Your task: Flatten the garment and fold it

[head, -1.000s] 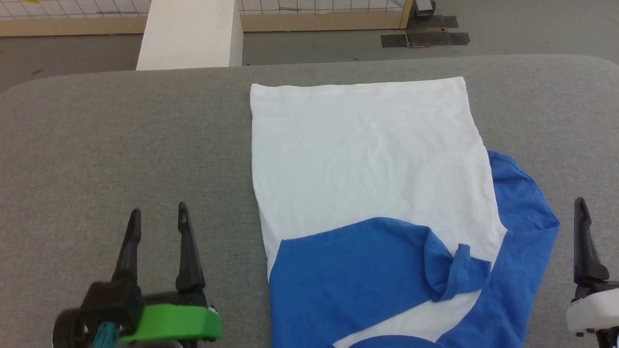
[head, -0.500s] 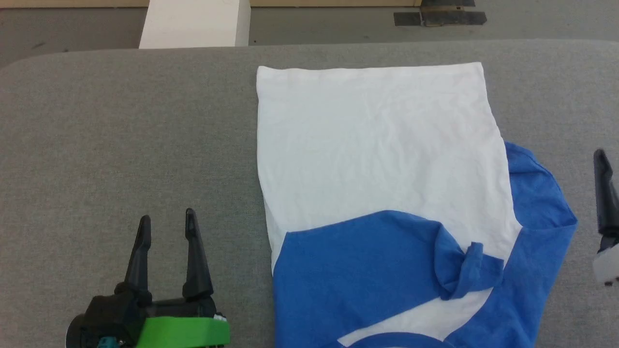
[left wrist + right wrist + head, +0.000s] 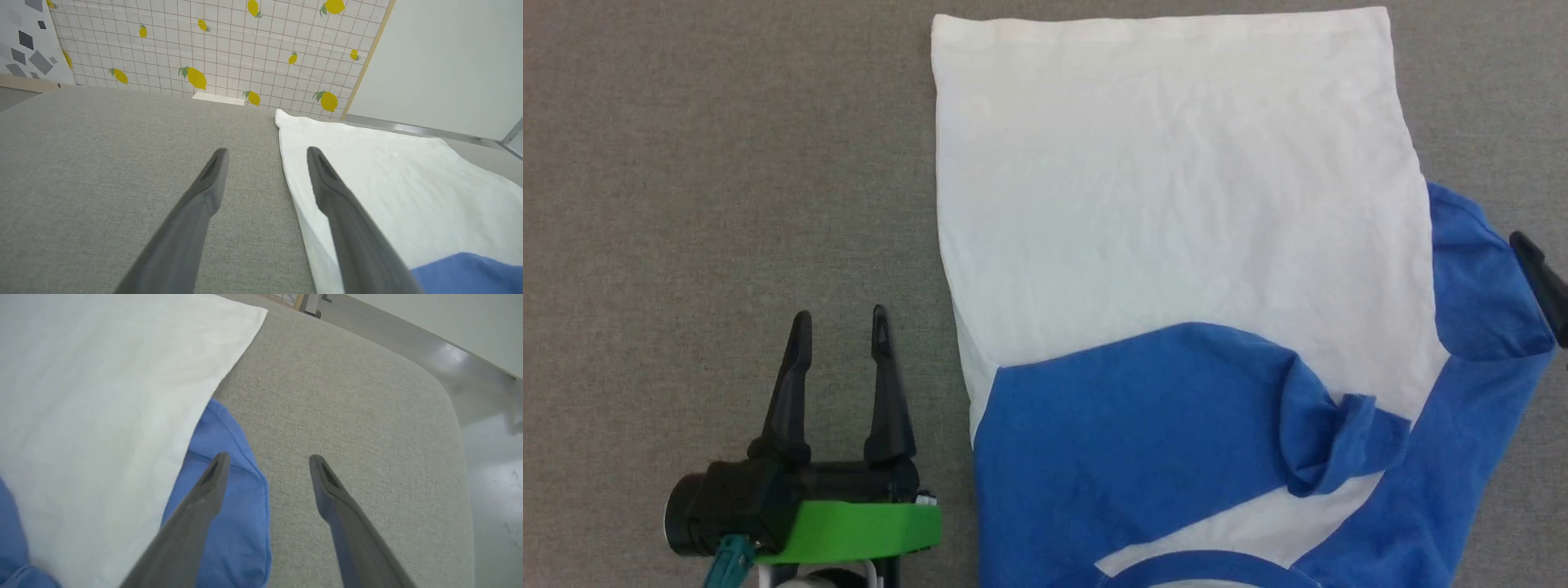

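Head view: soft creased garment [image 3: 1176, 204], woven tabletop [image 3: 727, 163]

The garment [image 3: 1176, 204] lies on the table [image 3: 686, 163], left gripper [image 3: 840, 320] beside it, right gripper [image 3: 268, 458] seemingly overlapping it.

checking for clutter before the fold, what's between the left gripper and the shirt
Just bare grey tabletop; the head view shows that strip between the left gripper and the shirt.

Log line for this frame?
white T-shirt with blue sleeves: spread on grey fabric table, one sleeve crossing body | left pincer: open, beside shirt | right pincer: open, over other sleeve
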Controlling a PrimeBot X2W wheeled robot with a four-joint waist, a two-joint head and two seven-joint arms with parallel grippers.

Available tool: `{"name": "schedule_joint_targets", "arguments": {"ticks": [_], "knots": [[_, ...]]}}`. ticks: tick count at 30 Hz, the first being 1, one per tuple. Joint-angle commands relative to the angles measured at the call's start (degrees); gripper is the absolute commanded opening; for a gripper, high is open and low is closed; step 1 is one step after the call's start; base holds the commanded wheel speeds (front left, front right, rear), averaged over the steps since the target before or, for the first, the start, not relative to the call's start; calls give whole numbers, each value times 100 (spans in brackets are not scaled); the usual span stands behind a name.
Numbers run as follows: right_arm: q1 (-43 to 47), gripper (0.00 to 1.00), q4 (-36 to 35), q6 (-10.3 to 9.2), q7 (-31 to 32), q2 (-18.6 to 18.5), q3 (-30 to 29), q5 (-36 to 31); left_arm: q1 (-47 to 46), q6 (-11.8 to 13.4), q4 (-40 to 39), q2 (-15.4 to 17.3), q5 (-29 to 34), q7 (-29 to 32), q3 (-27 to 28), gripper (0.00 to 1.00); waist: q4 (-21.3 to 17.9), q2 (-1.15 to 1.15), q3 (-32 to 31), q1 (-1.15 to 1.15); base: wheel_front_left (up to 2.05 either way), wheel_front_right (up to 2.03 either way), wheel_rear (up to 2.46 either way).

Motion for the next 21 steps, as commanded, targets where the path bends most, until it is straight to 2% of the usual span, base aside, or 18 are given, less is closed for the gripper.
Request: {"name": "schedule_joint_targets", "arguments": {"ticks": [1,6,11,12,13,14,15,21], "knots": [[-111,100,50,-10,14,-141,158,92,-98,-51,44,-48,80,-26,14,100,99,0,260,0,0,0,0],[-268,100,382,-10,-107,-496,722,187,-182,-191,177,-169,157,-26,-43,100,226,0,392,0,0,0,0],[-542,100,710,-10,-319,-592,1274,350,-270,-305,302,-243,200,-26,-107,100,339,0,507,0,0,0,0],[-615,82,806,-10,-373,-587,1372,392,-286,-326,334,-251,208,-26,-120,100,353,0,523,0,0,0,0],[-670,46,885,-10,-417,-588,1447,415,-297,-340,359,-258,214,-26,-130,100,362,0,531,0,0,0,0],[-733,5,974,-10,-471,-593,1538,444,-309,-357,391,-267,219,-26,-145,100,370,0,538,0,0,0,0],[-782,0,1052,-10,-517,-589,1578,480,-317,-370,416,-275,220,-26,-156,100,372,0,540,0,0,0,0],[-1037,0,1550,-10,-891,-566,1345,509,-322,-418,553,-316,200,-26,-143,100,284,0,385,0,0,0,0]]}}
